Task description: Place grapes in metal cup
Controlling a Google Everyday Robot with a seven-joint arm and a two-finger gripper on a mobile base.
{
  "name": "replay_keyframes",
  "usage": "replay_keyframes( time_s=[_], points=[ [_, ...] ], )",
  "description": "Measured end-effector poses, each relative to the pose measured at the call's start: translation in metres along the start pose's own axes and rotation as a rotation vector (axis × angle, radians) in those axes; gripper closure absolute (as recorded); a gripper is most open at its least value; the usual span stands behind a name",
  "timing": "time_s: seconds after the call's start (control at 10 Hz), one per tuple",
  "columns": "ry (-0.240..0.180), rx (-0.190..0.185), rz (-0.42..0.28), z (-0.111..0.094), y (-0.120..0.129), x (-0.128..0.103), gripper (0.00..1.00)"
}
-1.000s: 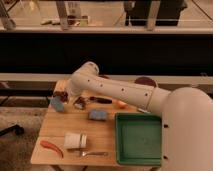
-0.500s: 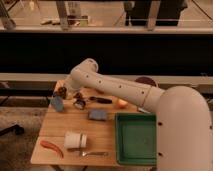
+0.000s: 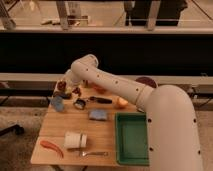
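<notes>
The grapes (image 3: 61, 86), a small dark red cluster, hang over the far left of the wooden table (image 3: 55, 127), right at the end of my arm. My gripper (image 3: 68, 90) hangs down from the white arm just beside them, holding them. The metal cup (image 3: 57, 103), greyish with a blue sheen, stands just below the grapes near the table's left edge. The grapes are held off the table.
A dark scoop (image 3: 80, 104) with a black handle lies right of the cup. Also on the table are a blue sponge (image 3: 98, 115), an orange fruit (image 3: 121, 102), a red-orange bowl (image 3: 98, 89), a white cup (image 3: 75, 140), a sausage-shaped thing (image 3: 50, 148), cutlery (image 3: 95, 153) and a green tray (image 3: 132, 137).
The gripper end has shifted a little up and to the left, and the dark grape cluster now sits slightly higher in the picture. The other things have not moved.
</notes>
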Motion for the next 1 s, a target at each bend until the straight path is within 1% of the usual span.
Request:
replay_keyframes(
  time_s=[0.3, 0.5, 0.8, 0.9, 1.0],
  points=[
    [-0.023, 0.035, -0.022, 0.01, -0.025, 0.001, 0.99],
    [-0.056, 0.076, -0.022, 0.017, -0.043, 0.012, 0.99],
    [-0.112, 0.134, -0.001, 0.032, -0.058, 0.027, 0.99],
    [-0.125, 0.145, 0.005, 0.035, -0.059, 0.029, 0.99],
    [-0.146, 0.164, 0.02, 0.038, -0.062, 0.033, 0.99]
  ],
)
